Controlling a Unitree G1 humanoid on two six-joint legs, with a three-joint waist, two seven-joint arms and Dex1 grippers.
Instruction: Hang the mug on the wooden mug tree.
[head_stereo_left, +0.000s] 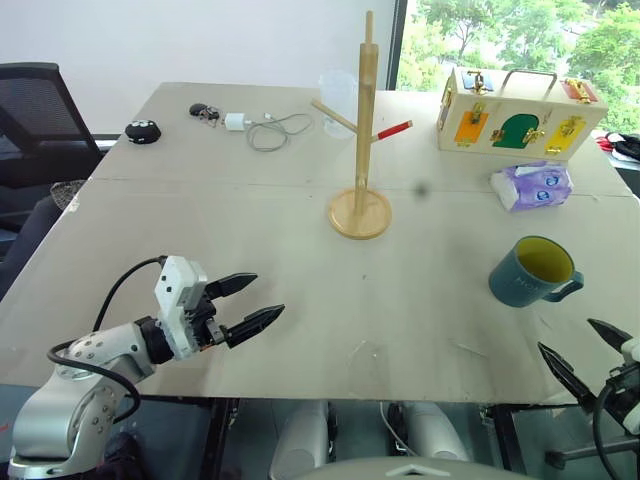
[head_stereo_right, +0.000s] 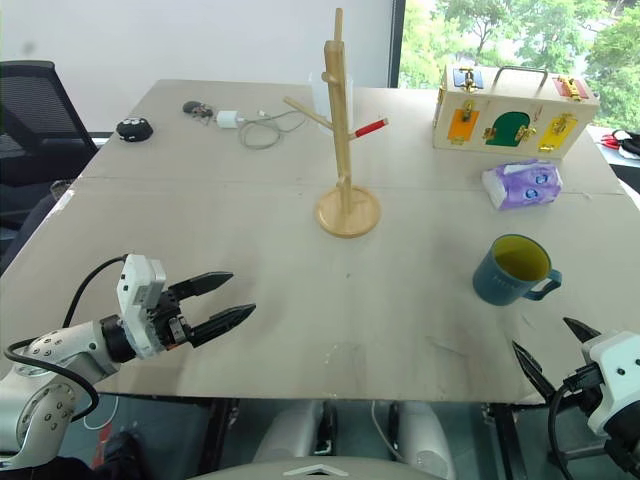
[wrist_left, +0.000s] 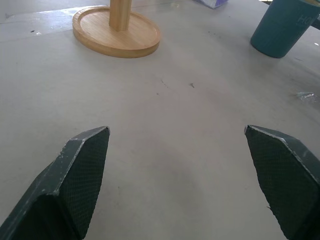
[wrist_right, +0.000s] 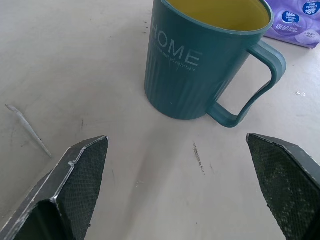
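The blue-grey mug with a yellow inside stands upright on the table's right side, its loop handle turned to the right; the right wrist view shows the mug lettered "HOME". The wooden mug tree rises from its round disc base at the table's middle, one peg red-tipped. My right gripper hangs open at the front right edge, just short of the mug, nothing between its fingers. My left gripper is open over the front left of the table, pointing right toward the tree's base.
A wooden box with coloured latched doors and a purple tissue pack lie at the back right. A clear plastic cup stands behind the tree. A charger with cable, keys and a small black object lie back left.
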